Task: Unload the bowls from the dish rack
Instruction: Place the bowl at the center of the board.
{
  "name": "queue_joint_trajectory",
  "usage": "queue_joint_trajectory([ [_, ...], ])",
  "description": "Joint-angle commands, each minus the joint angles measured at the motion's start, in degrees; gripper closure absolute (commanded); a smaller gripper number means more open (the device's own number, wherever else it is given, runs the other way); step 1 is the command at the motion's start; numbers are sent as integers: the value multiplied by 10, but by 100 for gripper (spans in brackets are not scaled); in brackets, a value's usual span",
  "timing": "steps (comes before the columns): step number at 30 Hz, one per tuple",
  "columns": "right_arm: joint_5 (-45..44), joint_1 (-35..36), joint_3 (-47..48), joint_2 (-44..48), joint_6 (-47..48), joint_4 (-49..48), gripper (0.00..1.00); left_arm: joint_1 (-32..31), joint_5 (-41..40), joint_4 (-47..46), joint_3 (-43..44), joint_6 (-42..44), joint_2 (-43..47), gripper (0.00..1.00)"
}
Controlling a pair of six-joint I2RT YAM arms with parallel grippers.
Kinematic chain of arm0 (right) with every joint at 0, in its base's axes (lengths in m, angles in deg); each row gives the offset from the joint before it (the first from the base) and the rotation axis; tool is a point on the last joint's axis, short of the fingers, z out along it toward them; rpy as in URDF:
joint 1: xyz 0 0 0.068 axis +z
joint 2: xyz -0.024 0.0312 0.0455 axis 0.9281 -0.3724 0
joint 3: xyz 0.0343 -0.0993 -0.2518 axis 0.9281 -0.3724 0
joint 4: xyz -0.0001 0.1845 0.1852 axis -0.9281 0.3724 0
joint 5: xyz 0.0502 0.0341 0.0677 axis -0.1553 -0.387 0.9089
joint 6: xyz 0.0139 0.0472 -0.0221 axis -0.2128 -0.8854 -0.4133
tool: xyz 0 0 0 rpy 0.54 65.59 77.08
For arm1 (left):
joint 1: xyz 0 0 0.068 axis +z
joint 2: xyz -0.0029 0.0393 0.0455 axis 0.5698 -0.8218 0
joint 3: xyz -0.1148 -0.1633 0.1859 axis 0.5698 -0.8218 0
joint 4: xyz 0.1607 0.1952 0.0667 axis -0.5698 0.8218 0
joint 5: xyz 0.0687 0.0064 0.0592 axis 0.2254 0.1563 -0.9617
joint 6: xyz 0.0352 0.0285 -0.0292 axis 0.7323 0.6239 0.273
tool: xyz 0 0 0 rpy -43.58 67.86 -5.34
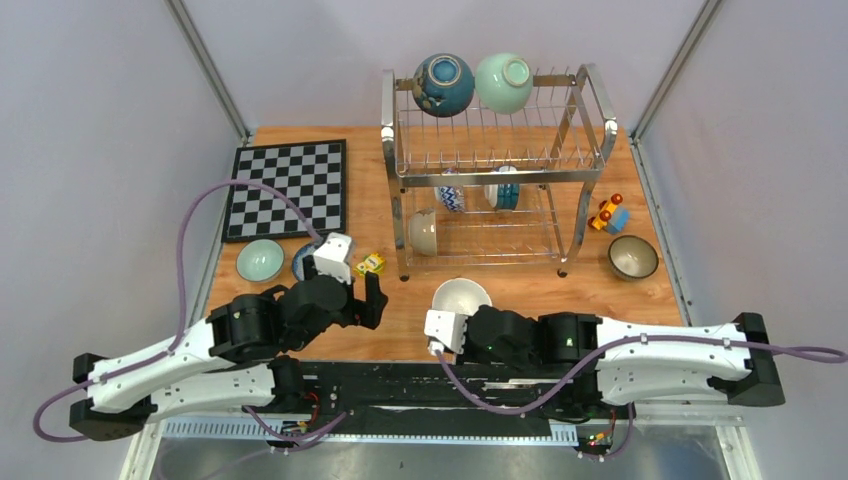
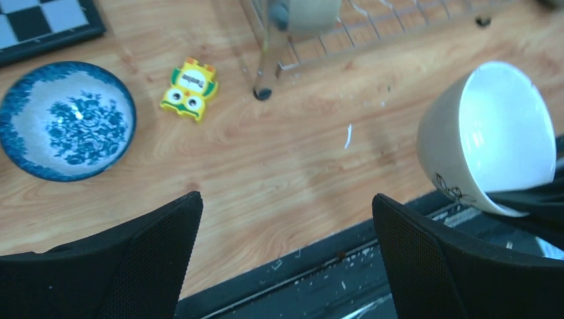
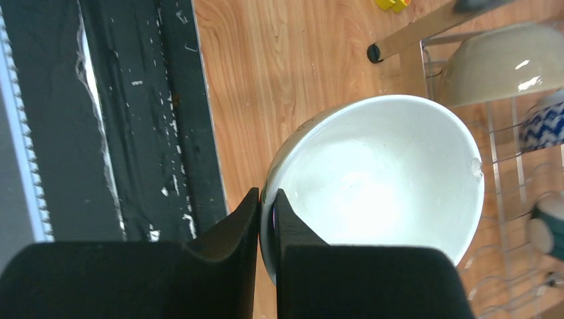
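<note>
Right claw (image 3: 266,212) pinching white bowl (image 3: 372,179) rim; left claw (image 2: 286,259) spread.

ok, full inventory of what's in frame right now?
dish rack: 1, silver, far centre
top-tier bowls: 2, dark blue, mint green
lower-tier bowls: 3, cream, blue-patterned, teal-and-white
table bowls: 3, pale green, blue-floral (near left), dark-rimmed (right)
white bowl: 1, held tilted, near centre
chessboard: 1, black-and-white, far left
toy block: 1, yellow, by rack foot
toy car: 1, multicoloured, right of rack
left tool: 1, black, open, empty
right tool: 1, black, shut on white bowl's rim
</note>
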Motion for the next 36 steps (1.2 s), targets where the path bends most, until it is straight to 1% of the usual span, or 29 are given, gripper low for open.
queue_joint_trajectory([
  [1,-53,42,41,-10,116,-8,100,-3,99,20,19,42,-20,0],
  [5,-52,91,52,-30,161,5,100,-3,137,10,25,64,-8,0],
  [9,-52,130,62,-51,199,32,100,-3,155,2,32,73,19,0],
  [14,-27,152,93,-85,226,78,100,-3,189,3,57,94,24,0],
  [18,-8,156,117,-112,238,107,100,-3,223,13,78,106,-8,0],
  [21,2,156,132,-128,245,121,100,-3,253,36,91,112,-62,0],
  [23,6,156,139,-134,251,126,100,-3,260,51,102,113,-101,1],
  [26,10,157,146,-139,255,129,100,-3,263,56,110,112,-134,4],
  [30,13,156,154,-147,256,131,100,-3,276,49,114,115,-154,10],
  [34,22,157,163,-155,256,133,100,-3,276,75,129,123,-186,19],
  [36,24,157,164,-156,254,133,100,-3,275,81,127,123,-197,27],
])
